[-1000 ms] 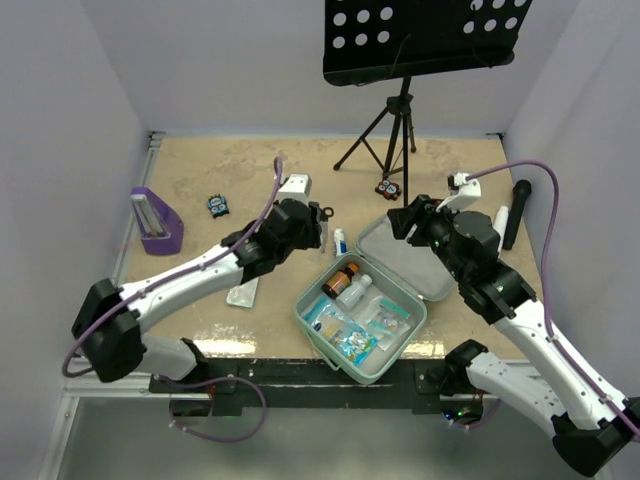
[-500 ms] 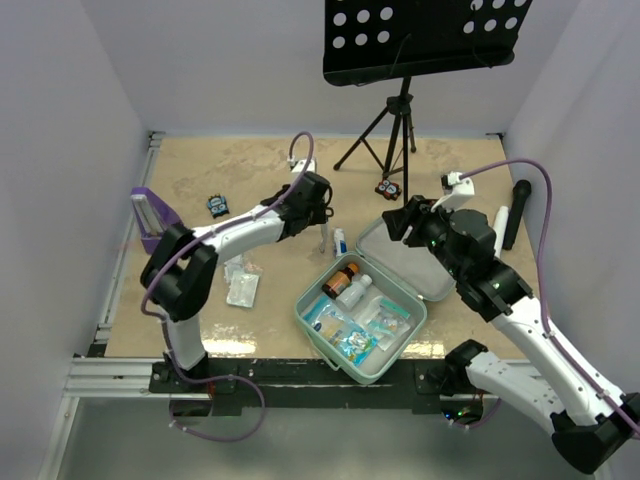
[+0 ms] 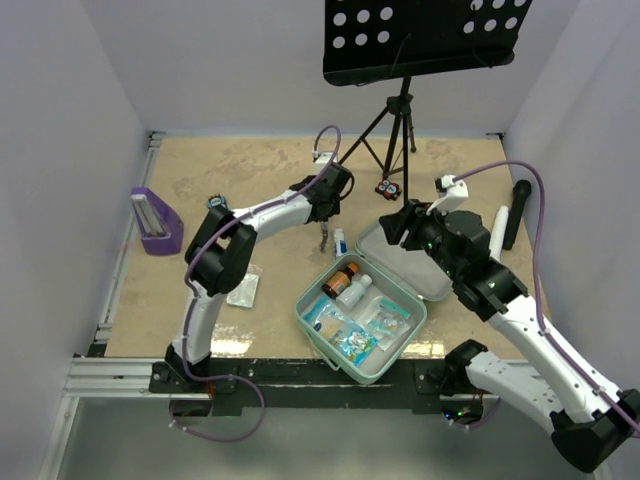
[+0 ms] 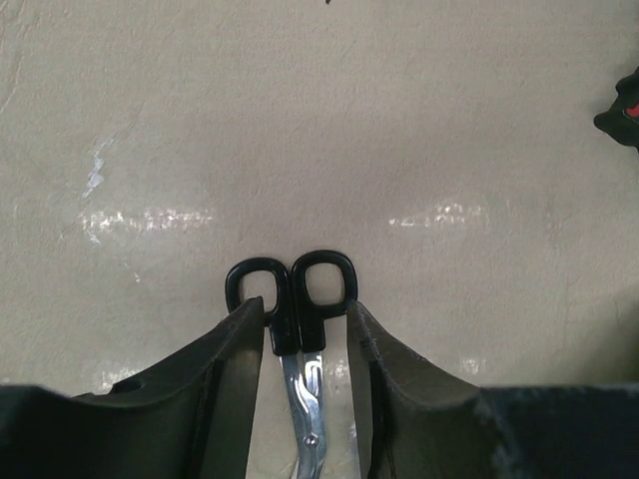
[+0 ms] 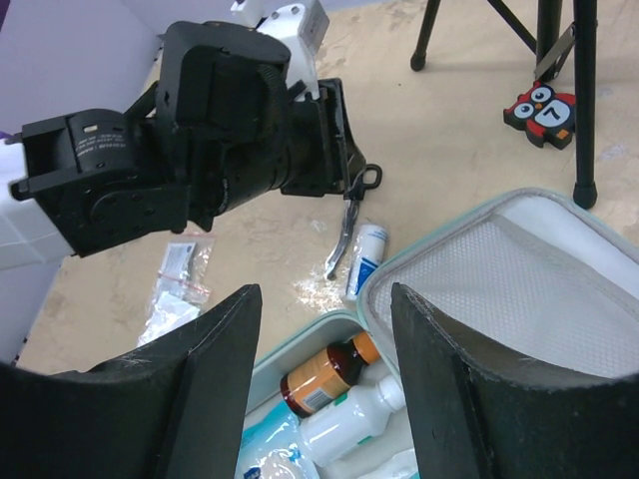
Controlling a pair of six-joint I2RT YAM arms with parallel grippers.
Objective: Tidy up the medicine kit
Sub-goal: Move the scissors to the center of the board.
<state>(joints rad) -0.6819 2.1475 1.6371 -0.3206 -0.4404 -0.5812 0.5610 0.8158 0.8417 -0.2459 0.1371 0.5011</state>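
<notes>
The mint-green medicine kit (image 3: 304,306) lies open at the front centre, its lid (image 5: 519,289) tipped back to the right. Inside lie a brown bottle (image 3: 340,279), a white bottle (image 3: 355,291) and sachets (image 3: 350,330). My left gripper (image 3: 325,222) reaches out behind the kit, part open over black-handled scissors (image 4: 305,299). Their blades (image 5: 339,244) lie on the table beside a small white tube (image 3: 340,241). My right gripper (image 5: 324,289) hovers open over the kit's back right side, with nothing between its fingers.
A purple stand (image 3: 155,222) is at the far left. A clear bag (image 3: 243,288) lies left of the kit. A music stand's tripod (image 3: 395,130), an owl tag (image 3: 388,188) and a black microphone (image 3: 516,212) are at the back right.
My left arm has stretched out and swung right, reaching down to the scissors behind the kit. The right arm has hardly moved.
</notes>
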